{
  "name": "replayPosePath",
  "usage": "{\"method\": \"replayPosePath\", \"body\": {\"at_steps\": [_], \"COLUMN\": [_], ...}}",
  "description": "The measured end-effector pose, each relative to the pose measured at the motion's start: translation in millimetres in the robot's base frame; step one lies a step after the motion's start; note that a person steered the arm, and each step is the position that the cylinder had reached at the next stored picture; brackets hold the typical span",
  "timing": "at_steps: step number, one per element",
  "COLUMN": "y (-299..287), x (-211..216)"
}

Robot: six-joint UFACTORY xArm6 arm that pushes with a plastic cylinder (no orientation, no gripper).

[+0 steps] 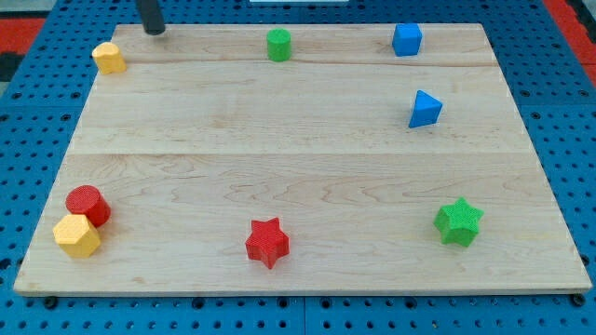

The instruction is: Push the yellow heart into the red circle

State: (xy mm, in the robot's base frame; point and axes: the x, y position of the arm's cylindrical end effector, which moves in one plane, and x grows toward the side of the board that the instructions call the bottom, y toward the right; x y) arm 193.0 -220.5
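Note:
A yellow block point(109, 58) lies near the board's top left corner; its outline reads as a heart, though it is small. The red circle point(87, 205) sits at the bottom left, far below it. A second yellow block point(76, 235), faceted like a hexagon, touches the red circle's lower left side. My tip point(155, 32) is at the board's top edge, a short way to the right of and slightly above the top yellow block, not touching it.
A green cylinder-like block point(278, 45) and a blue cube point(406, 40) sit along the top edge. A blue triangle point(425, 109) is at the right. A red star point(267, 242) and a green star point(457, 221) lie near the bottom.

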Motion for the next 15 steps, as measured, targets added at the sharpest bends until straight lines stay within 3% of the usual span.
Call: {"method": "replayPosePath", "body": {"at_steps": [1,2,5,7,11,13,15], "y": [-61,-84,-25,-7,-22,-7,-1], "x": [21,32,122,117,202,175,230]}}
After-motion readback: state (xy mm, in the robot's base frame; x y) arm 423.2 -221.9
